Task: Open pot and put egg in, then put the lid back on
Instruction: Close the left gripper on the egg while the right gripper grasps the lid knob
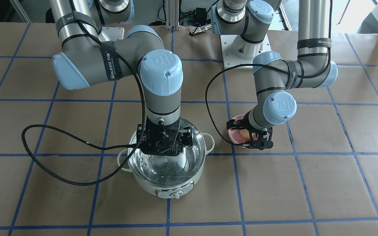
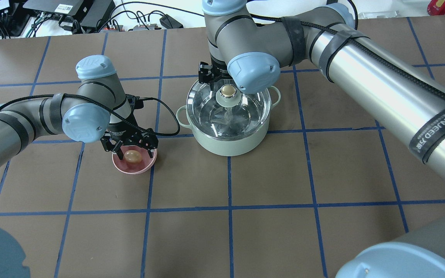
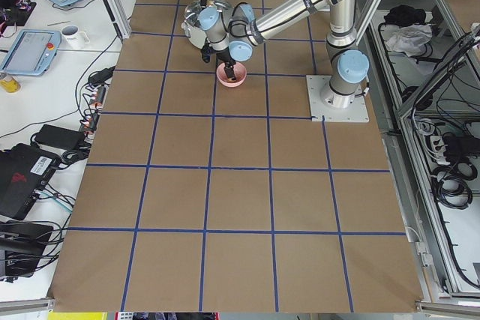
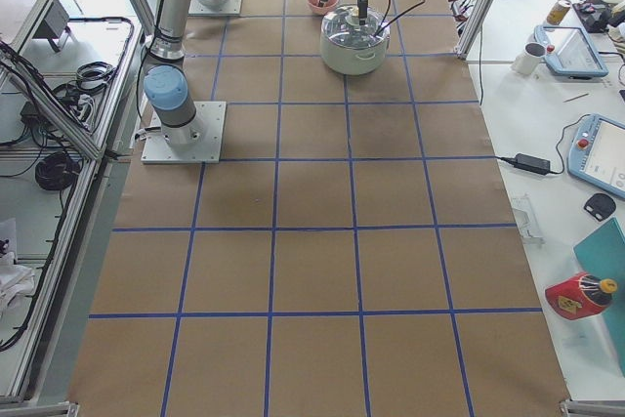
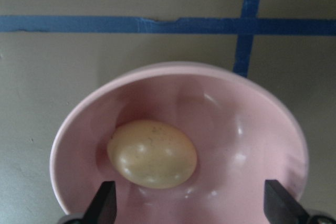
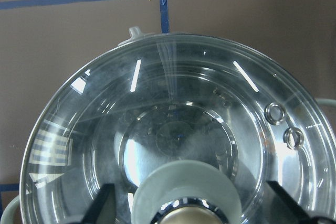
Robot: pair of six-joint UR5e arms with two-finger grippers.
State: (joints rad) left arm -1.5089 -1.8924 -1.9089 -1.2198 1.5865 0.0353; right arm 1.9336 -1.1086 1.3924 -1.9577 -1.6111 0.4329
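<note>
Overhead view, nearest first: small brown-tan oval egg (image 2: 133,156) lies in the little pink bowl (image 2: 145,168), left gripper (image 5: 191,205) hanging spread wide over it. Beyond, at two o'clock, round clear glass lid (image 2: 245,112) sits on the pale mint-green pot (image 2: 226,144); right gripper (image 6: 194,203) open either side of the beige knob (image 2: 228,90). Best centre, squeeze, lift straight.

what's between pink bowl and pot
Overhead view: bare brown table, blue tape, and a looping black cable separate the small pink bowl from the round mint-green pot.
</note>
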